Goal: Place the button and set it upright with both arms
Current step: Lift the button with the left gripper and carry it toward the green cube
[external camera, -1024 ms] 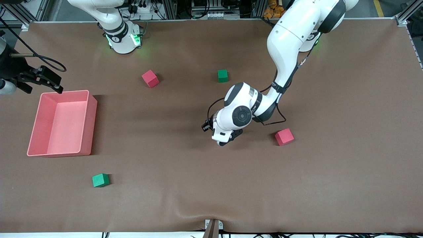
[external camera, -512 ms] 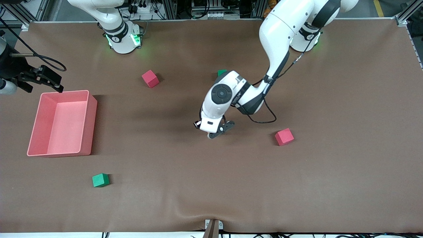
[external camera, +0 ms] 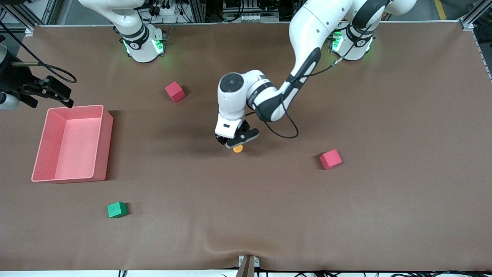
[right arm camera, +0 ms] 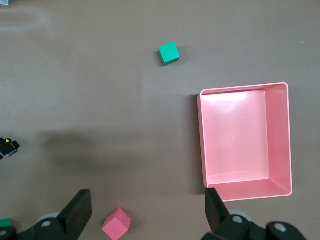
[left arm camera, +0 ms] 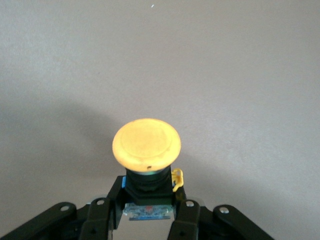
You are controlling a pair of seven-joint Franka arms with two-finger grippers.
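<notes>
Gripping the button [left arm camera: 146, 150], left gripper [external camera: 235, 141] over bare table, pink cube [external camera: 330, 159] near, right gripper [right arm camera: 147, 212] parted over bin [right arm camera: 245, 141].

The button [external camera: 238, 149] sits mid-table in the left gripper [external camera: 235, 143]; the bin [external camera: 103, 138] is toward the right arm's end, right gripper [external camera: 57, 96] above its rim.

Left arm swung toward the right arm's end; left gripper [external camera: 235, 143] now shows the button [external camera: 238, 149] (orange cap), previously hidden.
</notes>
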